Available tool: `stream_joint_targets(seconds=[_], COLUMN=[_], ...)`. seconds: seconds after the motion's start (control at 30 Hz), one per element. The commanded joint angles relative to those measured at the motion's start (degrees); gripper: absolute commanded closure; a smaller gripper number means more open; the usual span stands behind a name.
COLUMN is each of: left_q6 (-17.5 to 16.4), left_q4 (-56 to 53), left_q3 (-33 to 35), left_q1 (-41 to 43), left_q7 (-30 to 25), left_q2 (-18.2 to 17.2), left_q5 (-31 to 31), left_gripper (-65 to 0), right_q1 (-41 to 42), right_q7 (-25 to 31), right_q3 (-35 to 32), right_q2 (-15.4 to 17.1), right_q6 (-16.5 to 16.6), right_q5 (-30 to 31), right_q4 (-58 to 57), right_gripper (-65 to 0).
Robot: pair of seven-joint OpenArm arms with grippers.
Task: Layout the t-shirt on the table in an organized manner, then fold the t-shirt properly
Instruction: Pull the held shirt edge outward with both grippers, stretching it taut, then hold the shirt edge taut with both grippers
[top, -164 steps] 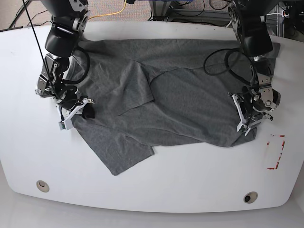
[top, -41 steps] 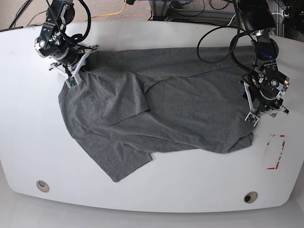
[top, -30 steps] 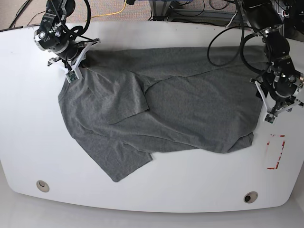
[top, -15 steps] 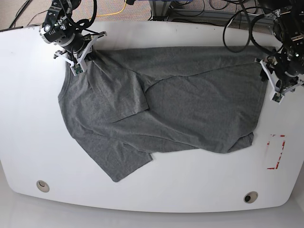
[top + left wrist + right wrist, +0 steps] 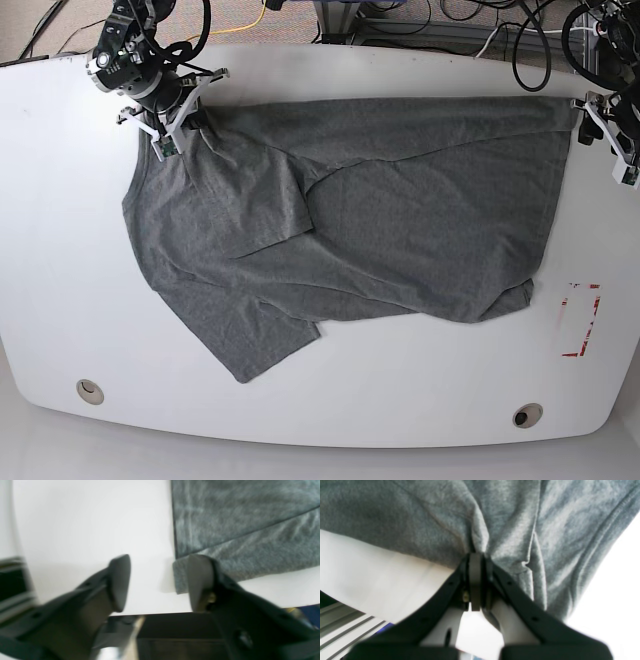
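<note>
Since the earlier frames both arms have travelled to the far side of the table (image 5: 60,250), but the t-shirt (image 5: 380,230) has not been pulled with them — its far edge lies almost straight along that side, as it did before.

The left gripper (image 5: 155,582) has just let go. In the left wrist view its two dark fingers (image 5: 120,580) stand wide apart with nothing between them, and a corner of the grey cloth lies flat on the white table just beside one finger, near the table's edge. In the base view this gripper (image 5: 610,135) sits just beyond the shirt's far corner on that view's right.

The right gripper (image 5: 475,580) is clenched on the t-shirt: the right wrist view shows the jaws pressed together with a pinched fold of grey fabric rising from them. In the base view it (image 5: 170,125) holds the opposite far corner.

The shirt rests on the table but is not yet laid out. A sleeve is folded over the body in the middle, and the near part runs out in a crooked flap towards the grommet hole (image 5: 90,390). I judge that flattening is still needed before any folding.
</note>
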Motion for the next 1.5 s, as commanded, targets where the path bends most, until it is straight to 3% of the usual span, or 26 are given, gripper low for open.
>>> stream_joint_targets(seconds=[0.0, 0.37, 1.23, 1.33, 1.47], left_q6=[-0.1, -0.1, -0.1, -0.1, -0.1], left_q4=[-2.8, -11.1, -11.5, -11.5, -11.5], left_q3=[-0.2, 2.8, 6.1, 6.1, 6.1], left_q1=[-0.2, -2.1, -1.4, -1.2, -1.1], left_q7=[-0.7, -0.7, -0.7, -0.7, -0.7], left_q2=[-0.9, -0.9, -1.0, -1.0, -1.1], left_q5=[-2.3, -3.4, -2.8, -2.8, -1.7], left_gripper=[-39.2, -39.9, -39.3, -35.8, -26.5], right_q1=[0.1, 0.1, -0.1, -0.1, -0.1], right_q7=[0.8, 0.8, 0.8, 0.8, 0.8], right_q3=[0.1, 0.2, 0.4, 0.4, 0.4], right_q2=[0.3, 0.4, 0.4, 0.4, 0.4], right_q6=[0.0, 0.0, 0.0, 0.0, 0.0], right_q5=[0.6, 0.6, 0.6, 0.6, 0.6], right_q4=[1.1, 1.1, 1.0, 1.0, 1.0], right_gripper=[0.0, 0.0, 0.0, 0.0, 0.0])
